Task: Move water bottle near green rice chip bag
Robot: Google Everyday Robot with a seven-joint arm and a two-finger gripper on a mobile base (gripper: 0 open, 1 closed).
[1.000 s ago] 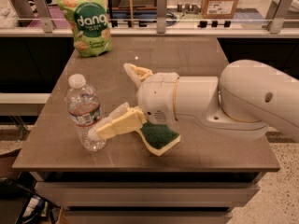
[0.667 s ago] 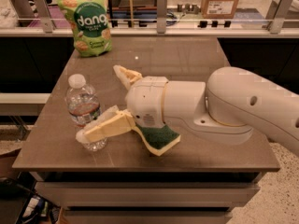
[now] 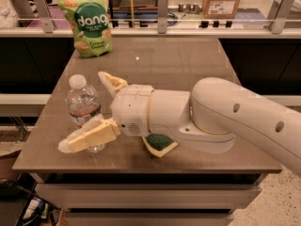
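Camera view shows the bottle [image 3: 81, 97] standing upright near the front left of the table [image 3: 183, 62]. It is small, of clear ribbed plastic, with a white screw cap and a pale label band with a reddish tint around its middle. The gripper [image 3: 82, 111] reaches in from the right with its fingers spread wide, one just to the right of the bottle at cap height and the other crossing low in front of its base, so the bottle is not yet between them. Whether either finger touches it I cannot tell. The bag [image 3: 87, 22], light green with a dark green "dang" circle, stands at the far left, well apart from the bottle. A green-topped yellow sponge [image 3: 160, 143] lies under the arm [image 3: 225, 114].
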